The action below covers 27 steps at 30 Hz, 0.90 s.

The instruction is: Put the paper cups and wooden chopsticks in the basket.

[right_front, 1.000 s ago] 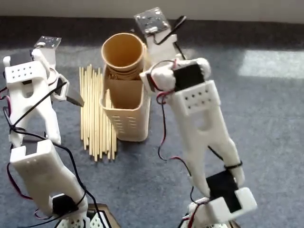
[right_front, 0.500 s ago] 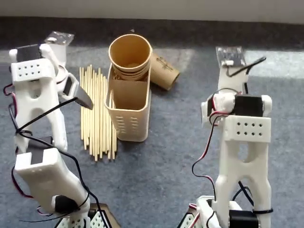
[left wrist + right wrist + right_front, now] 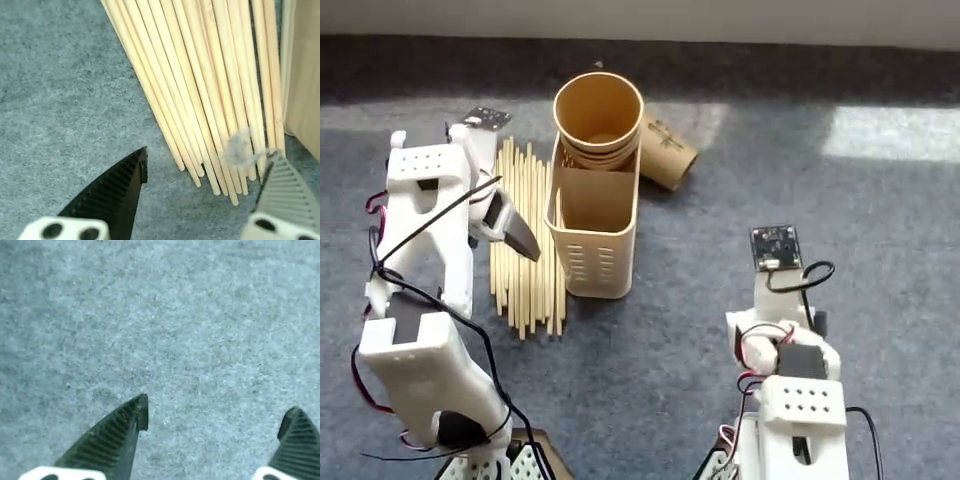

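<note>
Right pincer (image 3: 218, 405) withdrew, wide over carpet (image 3: 150, 315); left pincer (image 3: 209, 152) wide above chopsticks (image 3: 200, 75) beside basket (image 3: 595, 255).

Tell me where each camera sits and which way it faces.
High view: fixed overhead, looking down on the basket, chopsticks, left arm and right arm.
Left wrist view: on the left arm's wrist, looking down past the open left fingers at the chopstick ends and a basket wall.
Right wrist view: on the right arm's wrist, looking down past the open right fingers at grey carpet.
Shared: high and left wrist views both show the chopsticks lying beside the basket.
</note>
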Motion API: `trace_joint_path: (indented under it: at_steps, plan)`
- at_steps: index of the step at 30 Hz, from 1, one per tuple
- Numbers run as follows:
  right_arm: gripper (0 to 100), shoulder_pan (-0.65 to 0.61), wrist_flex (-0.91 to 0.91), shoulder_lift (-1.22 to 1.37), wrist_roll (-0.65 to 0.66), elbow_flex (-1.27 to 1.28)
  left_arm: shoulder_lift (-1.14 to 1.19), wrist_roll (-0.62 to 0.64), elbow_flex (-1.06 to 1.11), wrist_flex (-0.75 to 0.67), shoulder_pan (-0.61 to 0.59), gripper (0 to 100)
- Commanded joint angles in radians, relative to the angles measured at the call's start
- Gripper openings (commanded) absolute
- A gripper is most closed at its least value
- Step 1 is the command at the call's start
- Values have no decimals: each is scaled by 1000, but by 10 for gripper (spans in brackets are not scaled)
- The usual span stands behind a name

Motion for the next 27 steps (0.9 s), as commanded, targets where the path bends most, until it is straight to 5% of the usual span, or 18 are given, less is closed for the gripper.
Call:
trace_joint_path:
  at_steps: [1, 12, 22, 27]
  plan:
    - [393, 10, -21, -73, 12, 33, -39, 2, 51, -89, 5, 351]
    - [393, 10, -62, -153, 12, 117, -24, 94, 125, -233, 18, 351]
    - [393, 8, -64, -153, 12, 120, 232, 95, -27, -233, 4, 350]
    - [393, 10, -110, -150, 12, 124, 298, 92, -139, -218, -16, 177]
